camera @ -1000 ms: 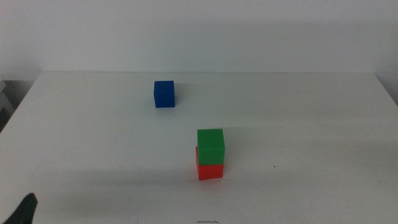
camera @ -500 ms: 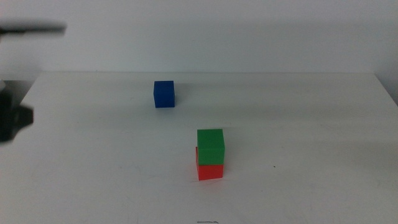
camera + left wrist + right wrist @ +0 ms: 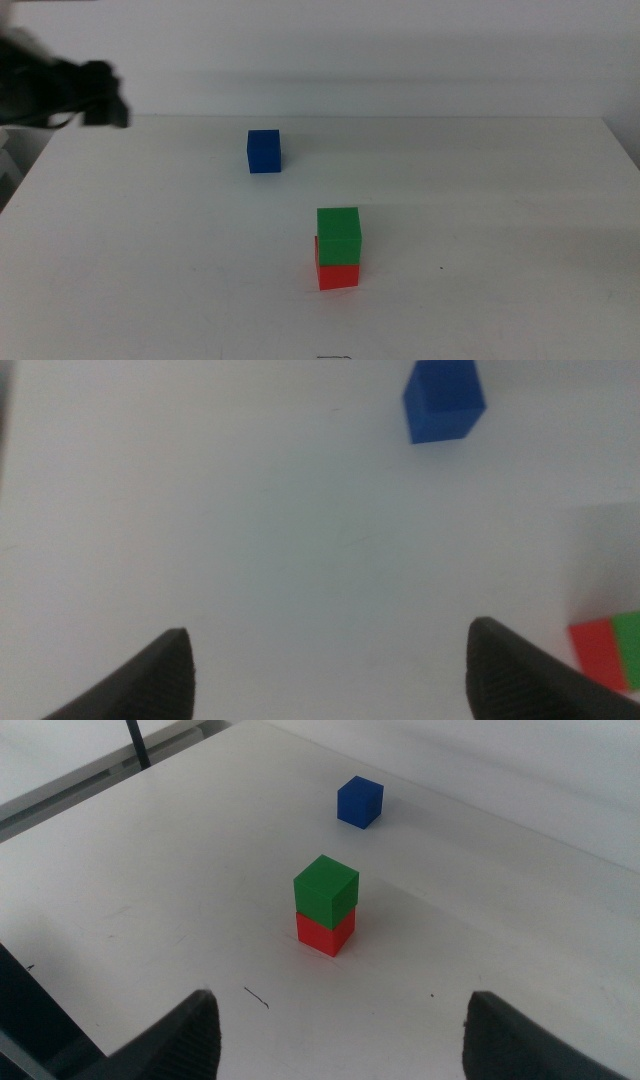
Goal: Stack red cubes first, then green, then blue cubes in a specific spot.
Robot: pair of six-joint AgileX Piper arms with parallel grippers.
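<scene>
1. Middle view is showing the white worktop with a two-cube stack sitting near its centre: the green cube is resting squarely on the red cube, their faces touching, with the green one sitting slightly off to one side of the red.
2. Well apart from that stack, farther back on the worktop, the blue cube is sitting alone and upright, with nothing touching it.
3. The left gripper is appearing as a dark, blurred shape at the far left of the middle view, hanging above the worktop's back corner and clear of all three cubes.
4. Left wrist view is looking down at a slant on the worktop; the left gripper's fingers are standing wide apart with only bare white surface between them, the blue cube lying well ahead of them and the edge of the stack showing off to one side.
5. The right gripper is waiting out of the middle view; in the right wrist view its fingers are also spread wide apart with nothing between them, while the stack is sitting ahead of them and the blue cube farther beyond.
</scene>
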